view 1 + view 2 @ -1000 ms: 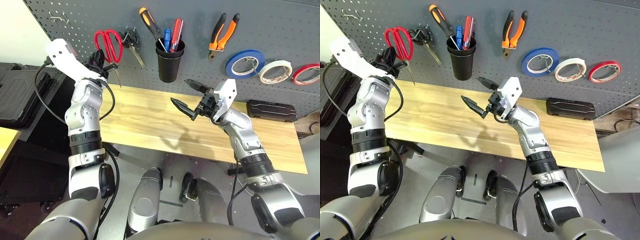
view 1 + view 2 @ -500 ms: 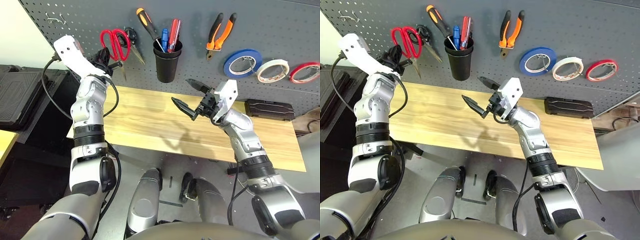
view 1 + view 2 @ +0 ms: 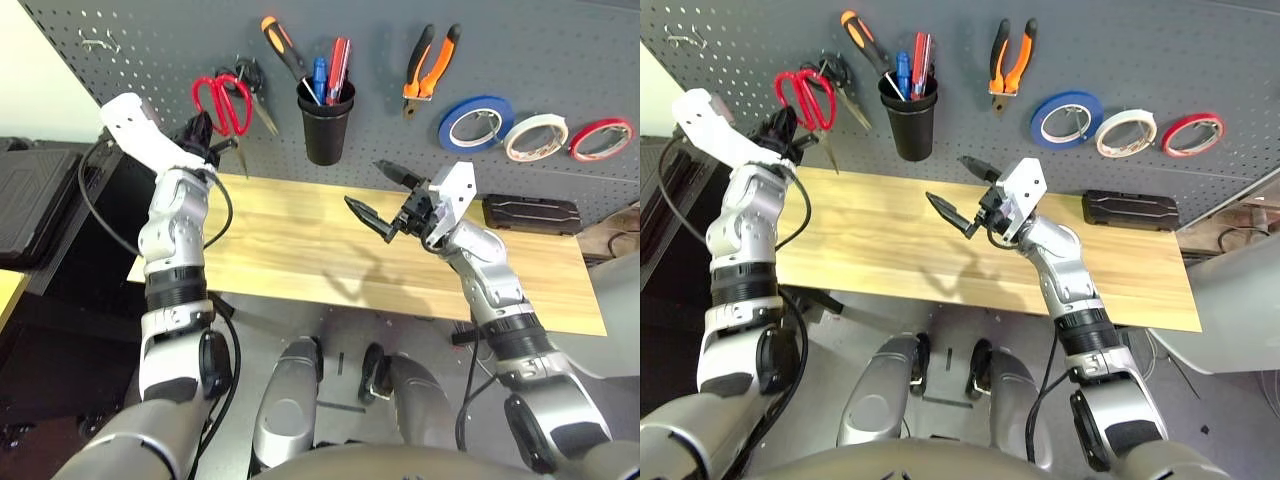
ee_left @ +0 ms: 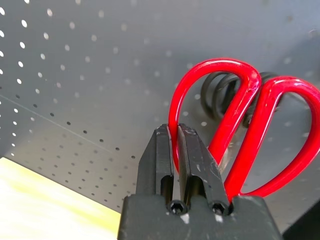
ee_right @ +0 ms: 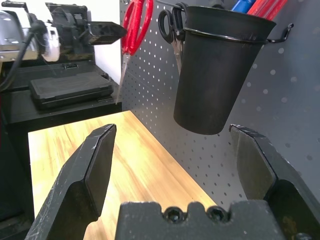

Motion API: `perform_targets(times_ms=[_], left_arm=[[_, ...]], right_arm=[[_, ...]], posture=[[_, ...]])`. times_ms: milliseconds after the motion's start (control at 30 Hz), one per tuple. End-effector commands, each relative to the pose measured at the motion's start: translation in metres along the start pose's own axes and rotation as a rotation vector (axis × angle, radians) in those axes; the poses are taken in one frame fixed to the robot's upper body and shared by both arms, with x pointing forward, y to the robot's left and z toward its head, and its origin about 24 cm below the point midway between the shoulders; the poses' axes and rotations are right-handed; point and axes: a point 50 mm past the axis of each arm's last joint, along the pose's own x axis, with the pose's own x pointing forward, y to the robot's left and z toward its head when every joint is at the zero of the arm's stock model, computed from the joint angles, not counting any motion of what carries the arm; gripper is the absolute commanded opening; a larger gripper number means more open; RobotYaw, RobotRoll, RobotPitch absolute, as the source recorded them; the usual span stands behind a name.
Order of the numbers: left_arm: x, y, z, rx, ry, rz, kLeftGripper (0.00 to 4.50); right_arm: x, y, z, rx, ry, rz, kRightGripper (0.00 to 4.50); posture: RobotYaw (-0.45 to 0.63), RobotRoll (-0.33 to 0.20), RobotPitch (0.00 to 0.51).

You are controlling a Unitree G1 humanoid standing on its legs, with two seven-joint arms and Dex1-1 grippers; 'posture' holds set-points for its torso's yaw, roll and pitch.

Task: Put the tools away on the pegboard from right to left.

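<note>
- Head views: the left gripper (image 3: 207, 137) is raised to the pegboard (image 3: 560, 45) at the far left edge of the table (image 3: 300, 240), forearm angled up and its white wrist housing pointing away to the left; its black fingers are pressed together at the lower handle loop of the red-handled scissors (image 3: 222, 100)
- The red-handled scissors hang on the board with loops up and blades pointing down toward the tabletop, just beside a pair of black-handled scissors (image 3: 252, 82)
- The right gripper (image 3: 386, 196) hovers above the middle of the table, forearm bent up from the near edge, its two fingers spread wide with nothing between them
- Along the board from right to left sit a red tape roll (image 3: 601, 138), the white tape roll (image 3: 535, 137), a blue tape roll (image 3: 475, 123), the orange-and-black pliers (image 3: 430, 62) hanging nose down, and a black cup (image 3: 326, 123) with the orange-handled screwdriver (image 3: 282, 45) leaning out of it among pens
- A flat black case (image 3: 530, 214) lies on the table under the tape rolls
- Left wrist view: the two fingers (image 4: 192, 160) are clamped on the thin red rim of one handle loop; both glossy loops stand against the board, dark handles behind them
- Right wrist view: the fingers (image 5: 92, 167) stand far apart, framing the black cup; the left gripper (image 5: 102, 32) and the red scissors show further along the board
</note>
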Motion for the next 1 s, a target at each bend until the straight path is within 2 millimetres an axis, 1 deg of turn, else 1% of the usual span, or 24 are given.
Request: perform_targets(times_ms=[33,233,367,533,867,1000], left_arm=[[-0.011,-0.005,0.009,-0.021,-0.031,-0.037,0.05],[-0.022,-0.013,0.018,-0.035,-0.051,-0.08,0.05],[-0.02,-0.015,0.02,-0.028,-0.046,-0.08,0.05],[-0.01,-0.015,0.015,-0.016,-0.013,-0.062,0.05],[0.013,0.001,0.007,0.004,0.021,-0.009,0.05],[0.024,0.003,0.005,0.011,0.025,-0.005,0.05]], right_arm=[[-0.002,0.001,0.0,-0.001,0.001,0.013,4.5],[-0.002,0.001,0.0,0.0,-0.003,0.024,4.5],[-0.001,0.002,0.0,0.001,-0.001,0.031,4.5],[0.001,0.001,0.0,0.0,-0.003,0.033,4.5],[-0.005,0.0,0.001,-0.011,0.003,0.011,4.5],[-0.005,0.0,0.002,-0.015,0.005,0.002,4.5]], posture=[[0.26,0.0,0.153],[0.27,0.0,0.151],[0.28,0.0,0.149],[0.28,0.0,0.147],[0.23,0.0,0.15],[0.22,0.0,0.151]])
